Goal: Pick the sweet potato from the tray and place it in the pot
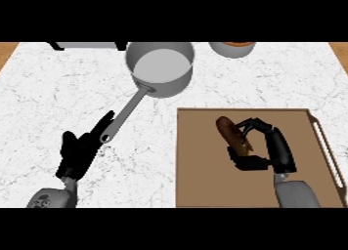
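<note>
A brown sweet potato (231, 135) lies lengthwise on the brown tray (198, 166) at the counter's front right. My right hand (276, 149) is over the tray, its fingers and thumb curled round the sweet potato from the right. The grey pot (161, 66) stands at the back middle, its long handle (126, 114) running down to the left. My left hand (79, 151) rests open on the counter at the left, its fingertips beside the handle's end.
A grey bowl-like vessel with orange contents (232, 48) stands at the back, right of the pot. A pale appliance (87, 45) shows at the back left. The white marble counter (47, 93) has wooden edges at both sides.
</note>
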Available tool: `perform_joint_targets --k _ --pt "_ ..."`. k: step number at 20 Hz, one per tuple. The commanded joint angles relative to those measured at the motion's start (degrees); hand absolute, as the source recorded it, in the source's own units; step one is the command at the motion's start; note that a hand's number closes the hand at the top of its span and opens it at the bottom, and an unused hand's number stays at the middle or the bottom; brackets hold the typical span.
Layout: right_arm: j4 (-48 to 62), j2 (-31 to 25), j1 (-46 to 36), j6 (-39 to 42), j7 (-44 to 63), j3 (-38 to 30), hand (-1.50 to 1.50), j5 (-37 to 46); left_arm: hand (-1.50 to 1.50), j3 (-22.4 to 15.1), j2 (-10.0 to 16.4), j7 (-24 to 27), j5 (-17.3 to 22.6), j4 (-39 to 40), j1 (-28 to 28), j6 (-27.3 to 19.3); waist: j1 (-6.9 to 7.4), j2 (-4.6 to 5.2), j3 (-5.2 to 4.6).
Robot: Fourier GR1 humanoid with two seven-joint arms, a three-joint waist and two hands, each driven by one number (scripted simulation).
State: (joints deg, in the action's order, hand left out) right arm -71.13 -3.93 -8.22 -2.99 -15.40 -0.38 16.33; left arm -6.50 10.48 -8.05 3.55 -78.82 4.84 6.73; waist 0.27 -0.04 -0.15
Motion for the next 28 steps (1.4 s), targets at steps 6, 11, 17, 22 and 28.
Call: perform_joint_targets --k 6,11,17,22,28 --pt "-2.75 -1.25 -5.4 2.25 -0.31 1.11 1.5 0.29 0.0 1.56 0.1 0.78 -0.72 -0.41 -2.33 1.36 -0.24 -0.03 0.13" --pt "-7.48 -2.31 -2.5 -1.33 -0.95 3.73 1.5 6.45 0.0 1.4 -1.65 2.24 -3.1 1.65 -1.02 -0.3 -0.39 0.0 0.13" --pt "-18.56 -3.8 -9.15 -0.71 14.79 5.7 1.5 12.63 0.0 1.61 -1.44 -1.06 -1.94 -2.34 -2.21 0.37 -0.11 -0.08 0.12" --pt "-20.16 0.09 -18.76 0.54 28.63 10.74 1.5 20.06 0.0 2.2 -1.01 -1.62 -1.39 -1.97 -0.86 1.98 0.2 -0.07 0.1" --pt "-11.83 3.26 -33.57 5.28 38.55 11.31 1.5 23.75 0.0 -0.19 -3.77 -1.62 -3.75 -1.65 -1.17 0.32 0.53 0.06 0.11"
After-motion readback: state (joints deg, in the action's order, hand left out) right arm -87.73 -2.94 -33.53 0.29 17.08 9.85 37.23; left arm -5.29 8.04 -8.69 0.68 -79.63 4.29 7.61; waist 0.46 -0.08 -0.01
